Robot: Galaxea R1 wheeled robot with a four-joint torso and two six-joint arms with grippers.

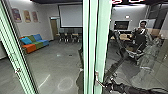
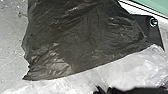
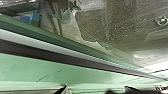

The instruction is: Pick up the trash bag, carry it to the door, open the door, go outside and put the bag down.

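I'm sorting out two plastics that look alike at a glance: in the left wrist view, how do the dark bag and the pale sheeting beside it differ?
The dark bag is brownish black; the pale sheeting is whitish. The dark bag looks opaque, while the pale sheeting seems partly see-through. Both are thin, creased plastic.

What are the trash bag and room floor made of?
Trash bag: thin dark plastic film, semi-gloss; its fine crinkles catch the light. Floor: likely polished concrete, grey and smooth, with bright patches that look like reflections; a resin coating isn't ruled out.
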